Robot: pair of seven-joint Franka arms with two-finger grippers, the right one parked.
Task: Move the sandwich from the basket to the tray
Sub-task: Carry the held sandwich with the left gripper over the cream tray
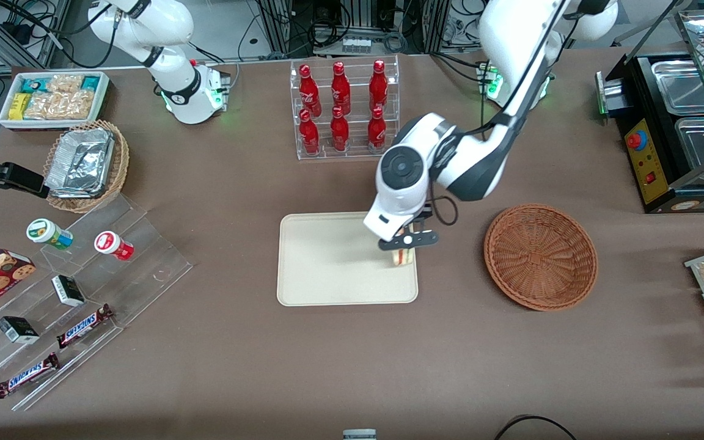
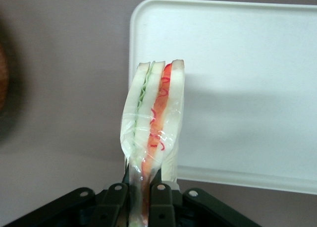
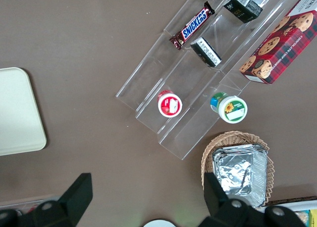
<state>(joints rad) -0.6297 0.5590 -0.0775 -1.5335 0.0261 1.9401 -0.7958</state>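
My gripper (image 1: 407, 241) (image 2: 140, 199) is shut on the clear-wrapped sandwich (image 1: 402, 256) (image 2: 153, 120), a pale bread wedge with red, orange and green layers. It hangs over the edge of the cream tray (image 1: 327, 256) (image 2: 247, 78) that lies toward the basket. The reddish-brown wicker basket (image 1: 540, 255) sits beside the tray, toward the working arm's end, with nothing showing in it. The black fingers (image 2: 167, 207) pinch the wrapped base of the wedge.
A clear rack of red bottles (image 1: 343, 107) stands farther from the front camera than the tray. A stepped acrylic display with snacks (image 1: 77, 287) and a tan basket of foil containers (image 1: 86, 164) lie toward the parked arm's end. A black warmer (image 1: 670, 128) sits at the working arm's end.
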